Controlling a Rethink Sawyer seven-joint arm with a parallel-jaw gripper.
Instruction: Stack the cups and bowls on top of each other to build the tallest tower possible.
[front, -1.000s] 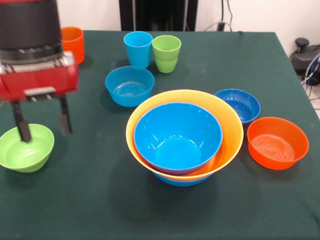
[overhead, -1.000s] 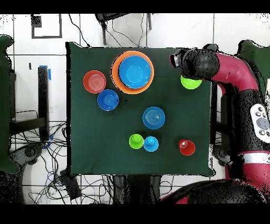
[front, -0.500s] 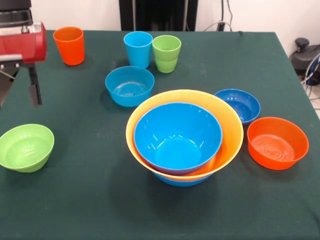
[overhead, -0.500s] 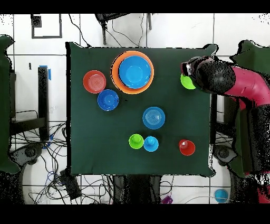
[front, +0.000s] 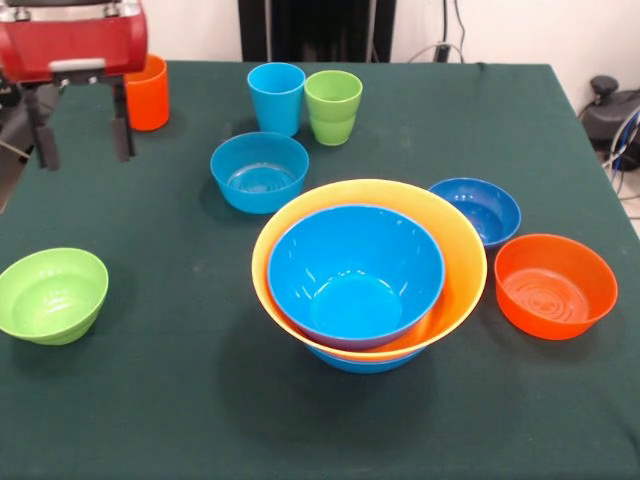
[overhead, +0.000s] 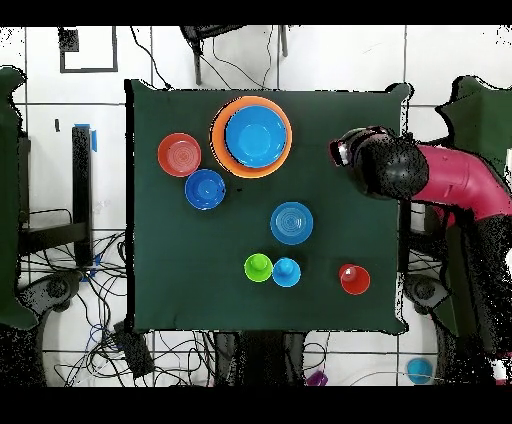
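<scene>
The gripper's (front: 80, 125) red body partly covers the orange cup (front: 150, 92); overhead, the arm (overhead: 400, 175) hides the lime green bowl (front: 50, 295) entirely.

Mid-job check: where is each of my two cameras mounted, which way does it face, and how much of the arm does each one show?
Front view: across the table, facing the robot; shows the tower, the loose bowls and cups, and the gripper with open fingers at top left.
Overhead view: above, straight down; shows the whole table and the red arm entering from the right.
Shared: the tower and the orange cup.
</scene>
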